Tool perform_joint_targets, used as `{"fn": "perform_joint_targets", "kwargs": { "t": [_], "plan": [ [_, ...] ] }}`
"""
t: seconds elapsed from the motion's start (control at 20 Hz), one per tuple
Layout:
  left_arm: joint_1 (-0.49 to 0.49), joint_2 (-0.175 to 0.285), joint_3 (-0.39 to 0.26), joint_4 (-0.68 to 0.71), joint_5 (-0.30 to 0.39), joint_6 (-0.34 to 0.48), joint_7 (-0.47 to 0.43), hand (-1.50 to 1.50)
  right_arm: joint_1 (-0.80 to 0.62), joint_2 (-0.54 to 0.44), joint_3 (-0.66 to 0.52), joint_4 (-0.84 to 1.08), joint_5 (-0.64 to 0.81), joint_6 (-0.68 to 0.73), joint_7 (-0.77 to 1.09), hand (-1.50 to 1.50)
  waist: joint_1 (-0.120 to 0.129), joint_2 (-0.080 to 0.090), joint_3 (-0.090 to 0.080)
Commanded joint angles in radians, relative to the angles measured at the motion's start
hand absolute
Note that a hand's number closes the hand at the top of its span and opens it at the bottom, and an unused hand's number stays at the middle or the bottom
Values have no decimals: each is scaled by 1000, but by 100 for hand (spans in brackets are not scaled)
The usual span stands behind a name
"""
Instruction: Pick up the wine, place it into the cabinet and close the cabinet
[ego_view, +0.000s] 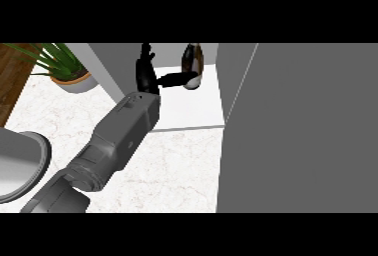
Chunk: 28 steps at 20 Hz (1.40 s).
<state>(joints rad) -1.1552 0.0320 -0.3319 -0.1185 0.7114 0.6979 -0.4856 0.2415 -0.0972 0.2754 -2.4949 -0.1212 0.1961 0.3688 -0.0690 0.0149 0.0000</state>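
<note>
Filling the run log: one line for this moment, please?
left hand: open, beside wine | wine: in cabinet | door: open

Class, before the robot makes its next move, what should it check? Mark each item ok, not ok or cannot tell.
1. The wine bottle is inside the cabinet: ok.
2. The left hand has straight fingers, not curled round the bottle: ok.
3. Its thumb is off the bottle: cannot tell.
4. The left hand is out of the cabinet: not ok.
5. The cabinet door is closed: not ok, it stands open.
6. The right hand is out of the way: cannot tell, not in view.
</note>
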Motion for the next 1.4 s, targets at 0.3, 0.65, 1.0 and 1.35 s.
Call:
{"fn": "perform_joint_targets", "kwargs": {
  "t": [0.3,0.65,1.0,1.35],
  "plan": [
    [1,64,13,4,-26,-74,-68,-150,81,2,32,-217,-91,-17,88,-150,0,-4,-1],
    [18,68,30,-55,-36,-203,-115,-150,66,-27,-49,-183,-134,2,75,-150,38,-10,0],
    [95,11,54,-196,-24,-229,-201,-150,156,-19,-12,-220,-86,6,40,-150,62,-28,0],
    [125,39,42,-333,-42,-278,-116,-150,80,0,26,-212,-41,-45,102,-150,75,-24,-1]
  ]
}}
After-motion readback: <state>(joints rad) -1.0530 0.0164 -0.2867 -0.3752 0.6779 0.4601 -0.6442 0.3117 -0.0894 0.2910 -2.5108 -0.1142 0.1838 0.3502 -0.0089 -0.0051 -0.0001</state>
